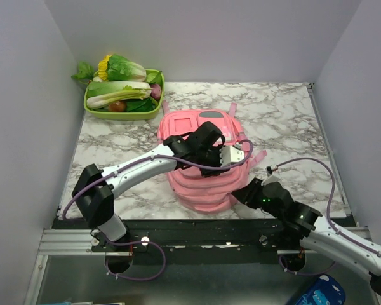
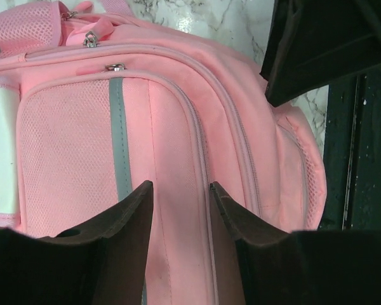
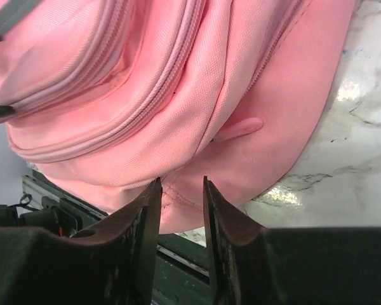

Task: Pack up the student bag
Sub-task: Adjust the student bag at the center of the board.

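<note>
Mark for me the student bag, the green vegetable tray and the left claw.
student bag [image 1: 203, 190], top external view, on its lower front fabric.
green vegetable tray [image 1: 124, 117], top external view, on its near rim.
left claw [image 2: 180, 188], left wrist view, midway between its fingertips.

The pink student bag lies flat, front pockets facing up.

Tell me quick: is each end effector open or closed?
Left end effector: fingers narrowly apart over the student bag; grip cannot be told.
Right end effector: closed on the student bag's edge.
</note>
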Controlling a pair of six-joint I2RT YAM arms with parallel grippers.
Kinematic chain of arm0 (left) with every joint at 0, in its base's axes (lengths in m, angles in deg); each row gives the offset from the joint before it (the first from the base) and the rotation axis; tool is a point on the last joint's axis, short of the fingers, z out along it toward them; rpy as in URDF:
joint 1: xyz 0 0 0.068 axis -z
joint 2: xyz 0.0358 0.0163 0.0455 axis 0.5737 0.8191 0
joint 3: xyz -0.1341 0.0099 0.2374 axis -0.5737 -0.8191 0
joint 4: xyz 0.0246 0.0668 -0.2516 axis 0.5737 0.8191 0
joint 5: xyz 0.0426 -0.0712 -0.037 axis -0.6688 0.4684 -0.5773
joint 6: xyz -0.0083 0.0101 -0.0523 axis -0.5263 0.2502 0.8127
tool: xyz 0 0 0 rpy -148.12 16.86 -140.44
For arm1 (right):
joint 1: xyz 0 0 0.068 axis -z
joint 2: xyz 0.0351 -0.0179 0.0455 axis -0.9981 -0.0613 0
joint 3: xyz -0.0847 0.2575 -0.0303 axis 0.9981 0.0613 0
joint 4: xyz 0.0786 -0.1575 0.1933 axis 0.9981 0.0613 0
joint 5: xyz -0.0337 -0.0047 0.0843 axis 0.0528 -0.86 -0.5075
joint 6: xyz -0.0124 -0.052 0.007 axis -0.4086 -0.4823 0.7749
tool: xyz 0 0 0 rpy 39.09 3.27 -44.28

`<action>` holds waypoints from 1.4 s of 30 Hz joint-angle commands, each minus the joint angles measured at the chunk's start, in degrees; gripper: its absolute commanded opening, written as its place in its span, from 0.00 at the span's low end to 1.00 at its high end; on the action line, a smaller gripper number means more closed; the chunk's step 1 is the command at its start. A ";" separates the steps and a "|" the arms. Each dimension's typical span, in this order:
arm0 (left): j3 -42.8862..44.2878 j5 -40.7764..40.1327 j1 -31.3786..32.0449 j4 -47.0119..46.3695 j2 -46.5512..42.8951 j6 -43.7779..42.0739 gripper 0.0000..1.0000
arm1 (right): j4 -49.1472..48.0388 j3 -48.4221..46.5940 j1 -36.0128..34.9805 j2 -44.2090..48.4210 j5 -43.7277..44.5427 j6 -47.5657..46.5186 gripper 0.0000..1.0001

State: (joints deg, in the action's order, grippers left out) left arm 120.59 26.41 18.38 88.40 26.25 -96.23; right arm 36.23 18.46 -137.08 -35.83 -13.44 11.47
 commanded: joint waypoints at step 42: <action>31.81 2.18 9.10 10.19 26.07 -21.11 0.00 | 20.75 -7.06 -0.39 10.61 4.93 -4.50 0.31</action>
State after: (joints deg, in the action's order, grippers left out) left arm 154.84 19.59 25.13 94.39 56.43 -109.52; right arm 59.67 11.95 -137.08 -22.65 -5.27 8.46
